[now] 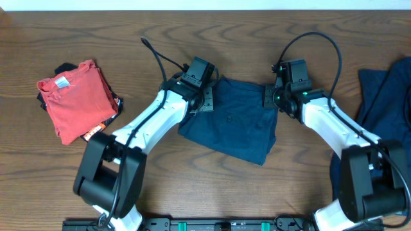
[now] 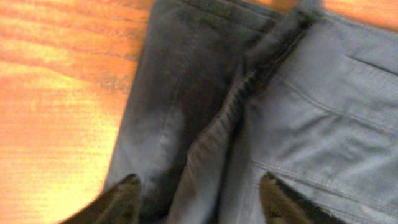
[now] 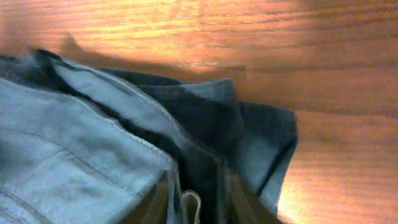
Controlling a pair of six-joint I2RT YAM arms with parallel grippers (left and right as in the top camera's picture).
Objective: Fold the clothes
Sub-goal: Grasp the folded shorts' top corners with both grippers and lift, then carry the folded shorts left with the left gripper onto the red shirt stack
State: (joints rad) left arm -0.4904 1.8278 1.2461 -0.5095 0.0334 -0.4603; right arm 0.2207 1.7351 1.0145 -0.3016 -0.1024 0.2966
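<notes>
Two tools flank the shorts [image 1: 234, 128], which lie mid-surface [image 1: 192, 38]. The left tool [image 2: 202, 202] is wide open astride the shorts' edge crease; the right tool [image 3: 199, 205] is partly open at the opposite hem. Close both firmly, then lift both evenly.

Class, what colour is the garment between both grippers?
The garment is plain navy blue; clearest overhead.

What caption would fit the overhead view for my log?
Left gripper and right gripper at far corners of the navy shorts; red shirt at left, second navy garment at right edge.
</notes>
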